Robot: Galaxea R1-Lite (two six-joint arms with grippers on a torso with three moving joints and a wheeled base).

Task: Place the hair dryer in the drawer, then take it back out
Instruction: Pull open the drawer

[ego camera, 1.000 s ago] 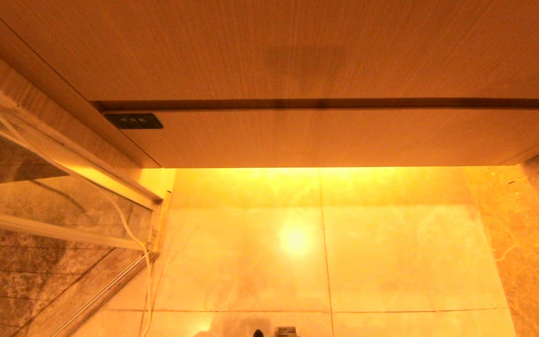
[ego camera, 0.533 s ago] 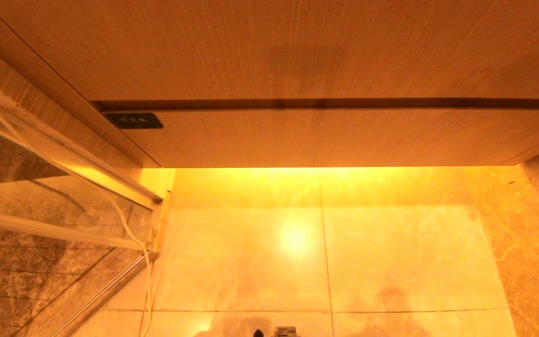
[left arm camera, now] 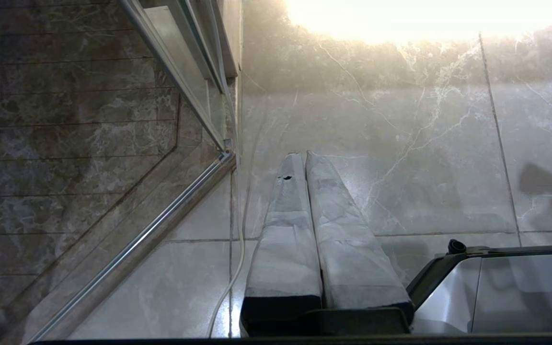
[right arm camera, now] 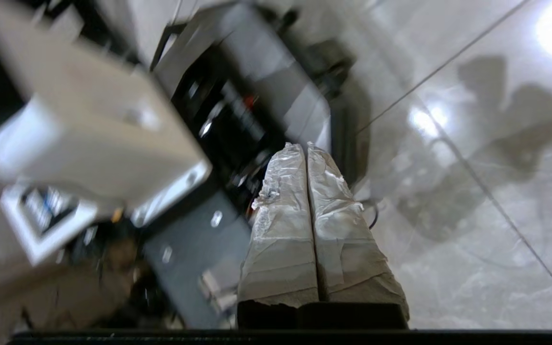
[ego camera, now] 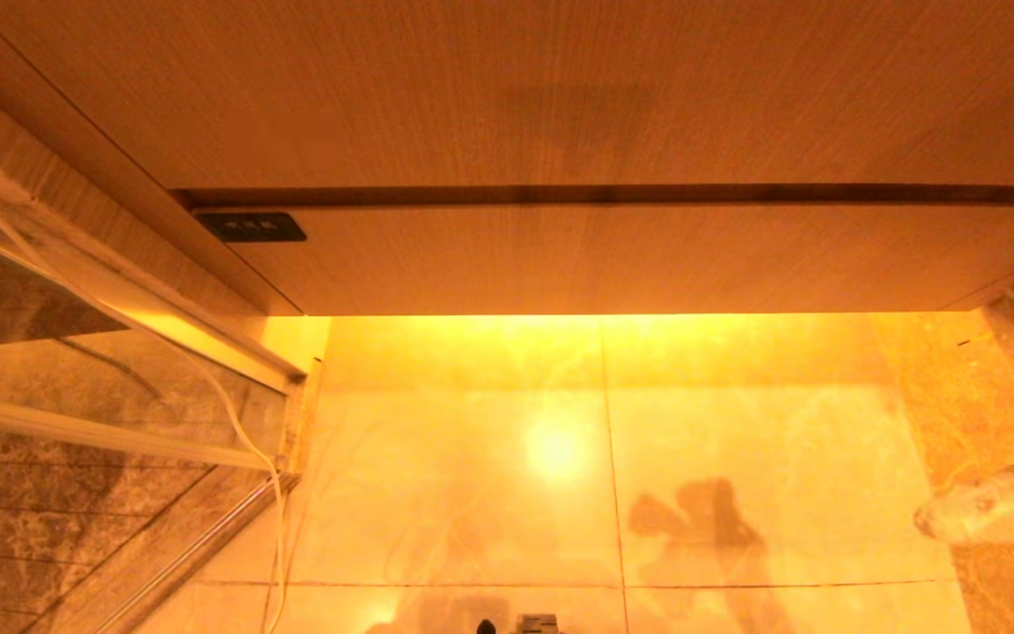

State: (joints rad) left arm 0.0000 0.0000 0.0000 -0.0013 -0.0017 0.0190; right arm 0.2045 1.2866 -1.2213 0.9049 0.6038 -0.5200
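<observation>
The drawer (ego camera: 613,260) is running off the head view's right edge, its inside hidden behind the closed front. The writing on its label (ego camera: 251,227) is too small to read. The right gripper (ego camera: 987,511) is showing there only as a pale blur, cut by the right edge. Beside it in the right wrist view, the robot's body (right arm camera: 113,158) is smearing into blur.

Glossy marble floor (ego camera: 736,423) tiles, crossed by thin grout lines, mirror a bright lamp glare beneath the cabinet. A white cable (ego camera: 276,537) trails down onto the floor beside the glass partition's metal track (ego camera: 199,546).
</observation>
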